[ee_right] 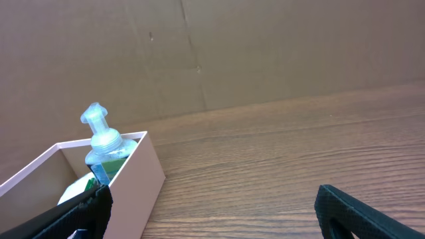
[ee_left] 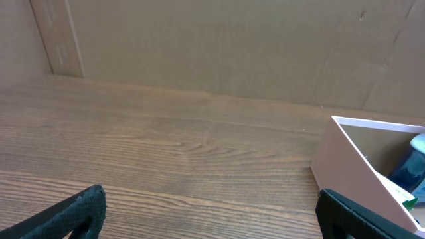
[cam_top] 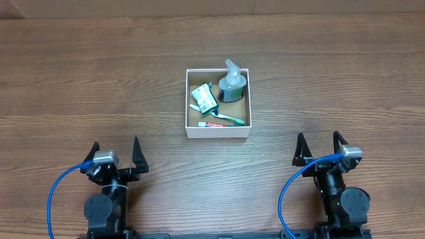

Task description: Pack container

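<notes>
The container (cam_top: 186, 106), a square white box with a brown inside, sits on the table's middle. Inside stand a clear pump bottle (cam_top: 232, 81), a green-white packet (cam_top: 203, 99), a green toothbrush (cam_top: 226, 119) and a small toothpaste tube (cam_top: 212, 124). The box's corner shows in the left wrist view (ee_left: 339, 159) and in the right wrist view (ee_right: 143, 176), where the pump bottle (ee_right: 101, 139) rises above its wall. My left gripper (cam_top: 115, 157) is open and empty, near the front left. My right gripper (cam_top: 321, 149) is open and empty, near the front right.
A brown cardboard wall (ee_left: 219, 46) stands behind the wooden table (cam_top: 80, 86). Blue cables (cam_top: 56, 192) loop beside both arm bases at the front edge.
</notes>
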`<state>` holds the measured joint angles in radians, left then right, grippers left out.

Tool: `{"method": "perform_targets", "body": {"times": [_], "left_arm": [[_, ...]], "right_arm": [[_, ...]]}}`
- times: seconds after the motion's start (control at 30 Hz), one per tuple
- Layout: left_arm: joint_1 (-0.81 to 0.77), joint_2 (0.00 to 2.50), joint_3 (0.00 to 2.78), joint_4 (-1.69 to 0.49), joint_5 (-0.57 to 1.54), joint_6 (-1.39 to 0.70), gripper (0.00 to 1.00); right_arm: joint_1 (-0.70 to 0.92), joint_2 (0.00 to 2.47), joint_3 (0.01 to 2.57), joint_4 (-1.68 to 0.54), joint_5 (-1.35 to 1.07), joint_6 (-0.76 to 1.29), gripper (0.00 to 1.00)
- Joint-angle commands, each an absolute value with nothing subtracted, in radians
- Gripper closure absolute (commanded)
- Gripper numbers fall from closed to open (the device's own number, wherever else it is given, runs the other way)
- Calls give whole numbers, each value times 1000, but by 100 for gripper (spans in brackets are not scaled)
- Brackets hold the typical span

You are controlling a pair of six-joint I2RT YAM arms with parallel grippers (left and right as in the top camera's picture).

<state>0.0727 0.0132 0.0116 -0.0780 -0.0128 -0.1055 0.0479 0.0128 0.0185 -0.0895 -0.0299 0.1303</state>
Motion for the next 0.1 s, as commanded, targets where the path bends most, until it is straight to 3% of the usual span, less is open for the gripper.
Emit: {"method": "perform_targets", "body": {"times": [0.0, 0.07], "left_arm": [[78, 4, 5, -74, -26, -120, 0], [78, 4, 5, -74, -26, -120, 0]], "right_arm": [[44, 3, 8, -81, -36, 130, 0], [44, 3, 8, -81, -36, 130, 0]]}}
